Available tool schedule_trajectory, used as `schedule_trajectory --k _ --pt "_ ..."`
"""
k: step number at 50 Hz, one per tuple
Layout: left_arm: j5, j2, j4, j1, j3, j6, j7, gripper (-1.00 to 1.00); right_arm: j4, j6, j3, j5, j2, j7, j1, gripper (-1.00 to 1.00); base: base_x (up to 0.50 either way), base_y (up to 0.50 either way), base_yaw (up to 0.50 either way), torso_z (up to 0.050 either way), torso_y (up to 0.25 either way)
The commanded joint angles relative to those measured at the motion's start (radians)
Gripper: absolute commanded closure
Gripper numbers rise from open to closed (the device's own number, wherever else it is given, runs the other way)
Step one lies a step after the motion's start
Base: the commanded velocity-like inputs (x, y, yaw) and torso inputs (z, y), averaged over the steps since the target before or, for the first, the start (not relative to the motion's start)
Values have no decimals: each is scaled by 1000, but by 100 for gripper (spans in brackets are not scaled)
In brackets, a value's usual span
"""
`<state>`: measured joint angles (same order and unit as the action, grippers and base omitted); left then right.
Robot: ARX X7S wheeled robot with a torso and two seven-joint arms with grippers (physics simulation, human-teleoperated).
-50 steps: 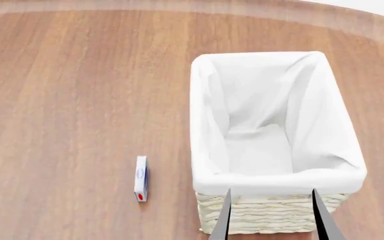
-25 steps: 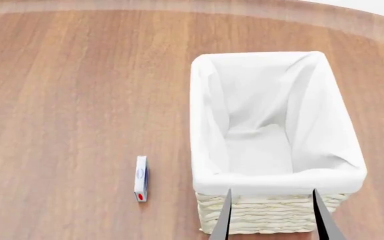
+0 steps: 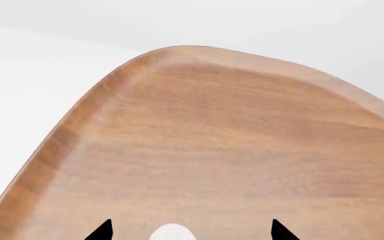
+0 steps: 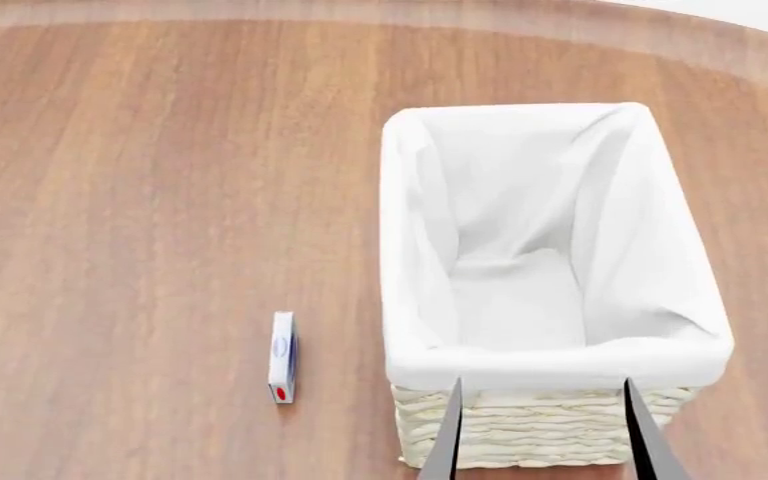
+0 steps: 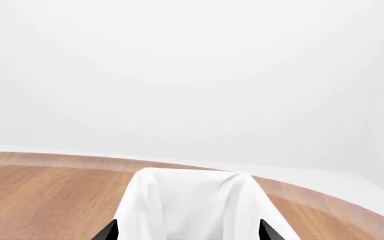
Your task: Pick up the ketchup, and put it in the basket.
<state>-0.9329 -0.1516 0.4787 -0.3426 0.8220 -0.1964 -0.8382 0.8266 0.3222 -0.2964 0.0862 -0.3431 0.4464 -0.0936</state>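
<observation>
Closest to the robot in the head view, the right gripper [image 4: 544,438] hangs just in front of the basket's near end. Its two dark fingers [image 4: 448,432] are spread far apart, and they hold nothing. The right wrist view shows the same thing, with the two black tips wide apart and the basket just ahead of them.

The basket [image 4: 558,365] sits on the right side of the brown wood table [image 4: 131,200]. Its short end faces the robot. A white cloth [image 4: 518,270] lines the inside and folds over the rim, and only this cloth shows inside.

To the left of the basket, a little way off, a small box [image 4: 281,357] lies on the table (white and blue, with a red spot at its near end). Past it the table runs far back to a curved edge.

The left gripper [image 3: 192,232] shows only in its own wrist view. Its black tips are also wide apart, over bare wood. A white round shape [image 3: 170,233] peeks in between them, not touching either tip, and I cannot tell what it is. I cannot tell where the ketchup is.
</observation>
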Motion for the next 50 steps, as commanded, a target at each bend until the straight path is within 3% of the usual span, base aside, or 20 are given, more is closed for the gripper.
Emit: schedule_trajectory --k 1,19,50 --pt "-5 -3 -31 7 -19 -5 10 -100 -7 -6 -6 0 -3 4 1 -100 0 0 0 0 0" --pt "1 -6 -78 12 -33 2 26 -100 -6 -4 -9 5 -9 11 3 -100 0 0 0 0 0" --pt "173 -47 -260 54 -140 50 120 -100 -8 -10 -13 14 -18 22 6 -100 0 0 0 0 0"
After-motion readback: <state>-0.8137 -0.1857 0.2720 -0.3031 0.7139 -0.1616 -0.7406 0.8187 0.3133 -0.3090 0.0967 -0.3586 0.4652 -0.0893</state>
